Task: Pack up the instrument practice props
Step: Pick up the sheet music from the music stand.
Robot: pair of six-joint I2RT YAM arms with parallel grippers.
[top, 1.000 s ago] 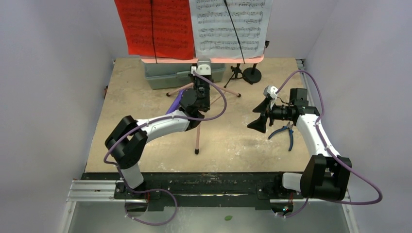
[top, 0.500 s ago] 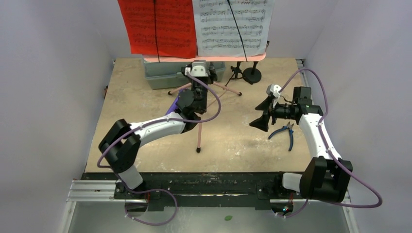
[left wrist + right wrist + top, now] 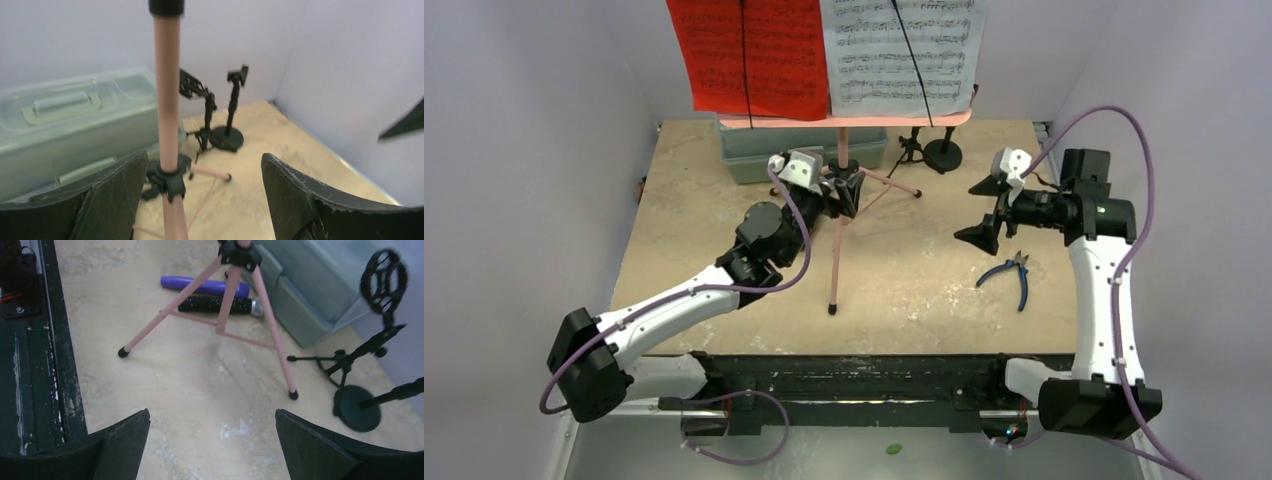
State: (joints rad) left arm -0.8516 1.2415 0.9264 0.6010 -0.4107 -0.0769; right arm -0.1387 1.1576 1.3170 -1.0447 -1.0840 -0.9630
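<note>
- Right now the left tool (image 3: pixel 844 190) is backing away from the pink tripod (image 3: pixel 834 255), which stands upright in the middle of the counter (image 3: pixel 694 230).
- Its fingers (image 3: pixel 112 200) are spread apart with nothing between them, the tripod's pole standing beyond their tips. The pole sits nearer one finger than the other, and touches neither.
- Up top, the tripod's pink tray (image 3: pixel 774 123) carries a red sheet-music page (image 3: pixel 749 55) and a white sheet-music page (image 3: pixel 899 50) side by side, each crossed by a thin black arm.
- Over on the right, the right tool (image 3: pixel 984 210) hangs above the counter, well apart from the tripod, its jaws wide with nothing between them.
- Seen from the right wrist, the purple microphone (image 3: pixel 205 286) and the black silver-headed microphone (image 3: pixel 220 305) lie side by side on the counter behind the tripod's legs, just beside the grey-green plastic case (image 3: pixel 310 295).
- That case sits at the back of the counter with its lid down.
- Two small black mic mounts (image 3: pixel 944 155) stand at the back, to the right of the case, one on a round base and one on little tripod legs.
- A pair of blue-handled pliers (image 3: pixel 1016 278) lies flat on the counter, nearer the front edge than the right tool.
</note>
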